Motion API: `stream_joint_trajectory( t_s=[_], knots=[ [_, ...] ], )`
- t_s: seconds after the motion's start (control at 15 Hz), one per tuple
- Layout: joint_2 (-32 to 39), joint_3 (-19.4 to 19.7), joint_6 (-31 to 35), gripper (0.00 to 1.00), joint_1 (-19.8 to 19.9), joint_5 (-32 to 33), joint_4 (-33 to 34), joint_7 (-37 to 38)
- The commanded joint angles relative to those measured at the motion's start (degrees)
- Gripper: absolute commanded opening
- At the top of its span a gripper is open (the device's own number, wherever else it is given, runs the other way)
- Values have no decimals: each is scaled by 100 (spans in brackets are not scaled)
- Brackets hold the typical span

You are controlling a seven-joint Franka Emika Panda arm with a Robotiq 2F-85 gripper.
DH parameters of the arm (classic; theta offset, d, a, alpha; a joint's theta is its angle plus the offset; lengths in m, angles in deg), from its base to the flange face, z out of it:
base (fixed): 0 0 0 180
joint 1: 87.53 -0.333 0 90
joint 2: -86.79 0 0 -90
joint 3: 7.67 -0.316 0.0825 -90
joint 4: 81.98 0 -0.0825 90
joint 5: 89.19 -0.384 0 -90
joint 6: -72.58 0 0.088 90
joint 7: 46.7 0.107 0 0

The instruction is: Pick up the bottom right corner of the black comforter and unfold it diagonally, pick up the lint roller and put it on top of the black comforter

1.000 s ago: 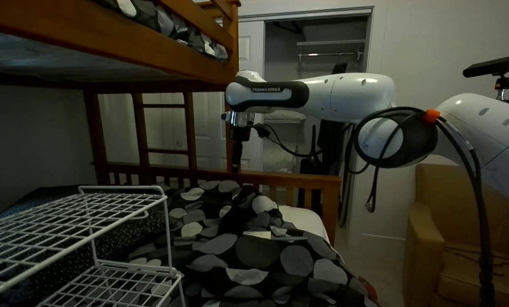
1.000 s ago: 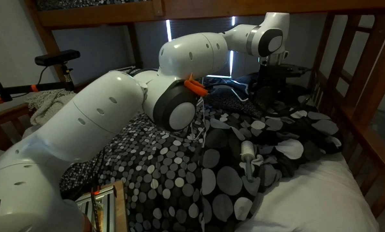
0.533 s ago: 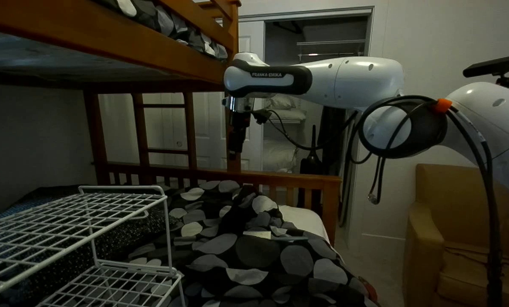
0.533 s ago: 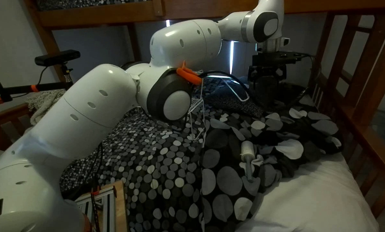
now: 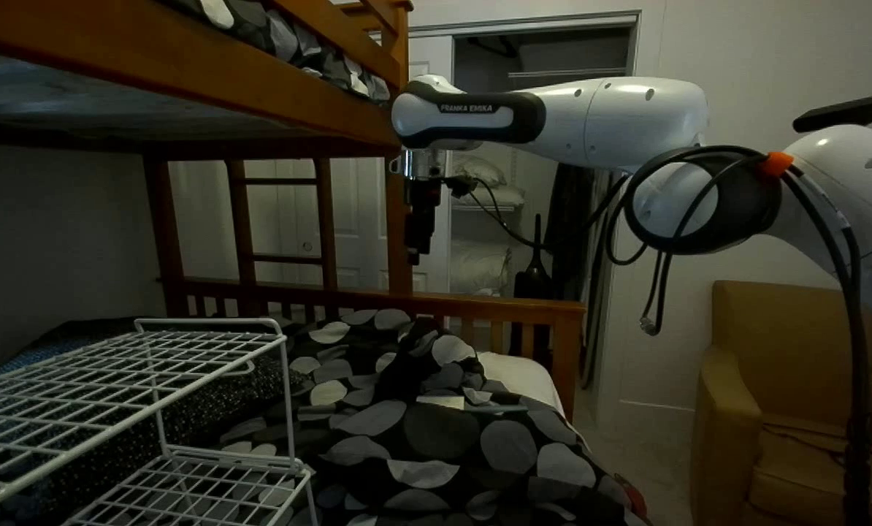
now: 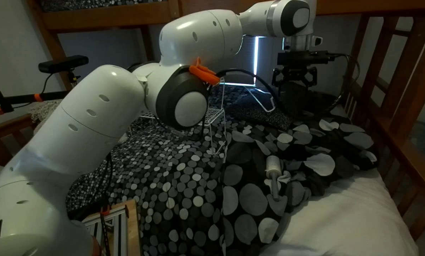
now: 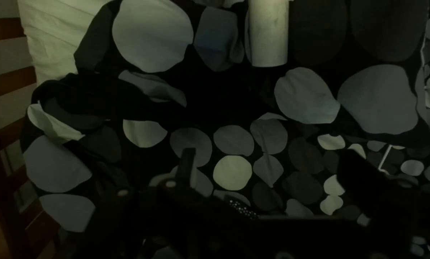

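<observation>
I see, dimly lit in an exterior view, a wooden bunk bed (image 5: pixel 188 62) at left, an open closet (image 5: pixel 567 55) far back, a mustard armchair (image 5: pixel 725 420) at right.

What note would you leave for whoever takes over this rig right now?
Tool: open, holding nothing, hanging clear above the black comforter.
Comforter: spread over part of the bed, bunched in places, with white bedding bare beside it.
Lint roller: lying on the comforter's large-spotted part, apart from the tool.
Done: roller is on the comforter. Whether the corner has been unfolded, I can't tell.
Left: probably just confirm the unfolding; if it needs more, the roller may have to come off first and go back after.
</observation>
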Motion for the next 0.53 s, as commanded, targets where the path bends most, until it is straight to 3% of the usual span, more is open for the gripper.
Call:
stream_joint_trajectory(
  t_s=[0.0,0.07,0.47],
  knots=[
    [-418,-21,-276,100,86,-28,-532,-44],
    [-101,0,-125,100,24,-2,-87,-3],
    [-225,0,-201,100,32,-2,-251,-4]
  ],
)
